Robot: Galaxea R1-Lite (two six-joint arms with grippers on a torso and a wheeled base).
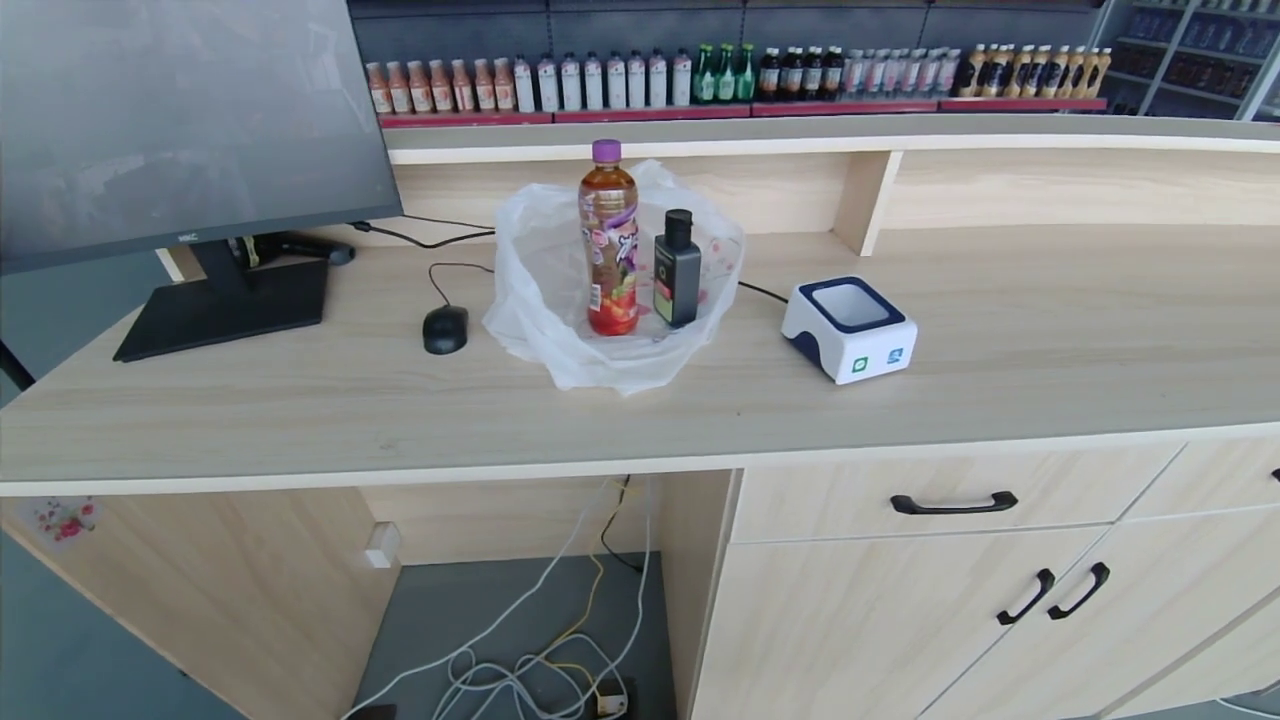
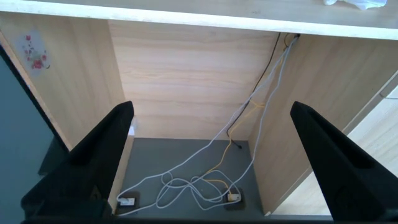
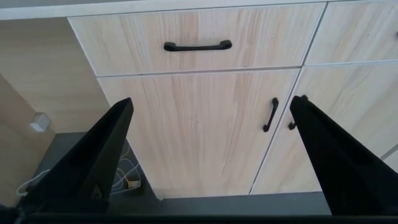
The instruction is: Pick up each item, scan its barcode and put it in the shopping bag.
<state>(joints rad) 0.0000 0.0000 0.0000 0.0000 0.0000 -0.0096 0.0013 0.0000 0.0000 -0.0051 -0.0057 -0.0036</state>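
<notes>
Left gripper (image 2: 211, 107) gapes wide and empty below the counter (image 1: 1050, 330), facing cables (image 2: 186, 185). Right gripper (image 3: 211, 101), equally wide and empty, faces a drawer (image 3: 143, 28). Tea bottle (image 1: 610, 245) and dark bottle (image 1: 677, 272) stand inside the bag (image 1: 545, 320), scanner (image 1: 848, 328) at its 3 o'clock.

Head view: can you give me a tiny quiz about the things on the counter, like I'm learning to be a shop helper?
1. True or false: the purple-capped drink bottle stands upright inside the shopping bag.
2. What lies on the counter between the monitor and the shopping bag? A) computer mouse B) keyboard C) cup
3. Fill in: the barcode scanner sits on the robot's ____ side of the shopping bag.
Key: 1 true; 2 A; 3 right.
</notes>
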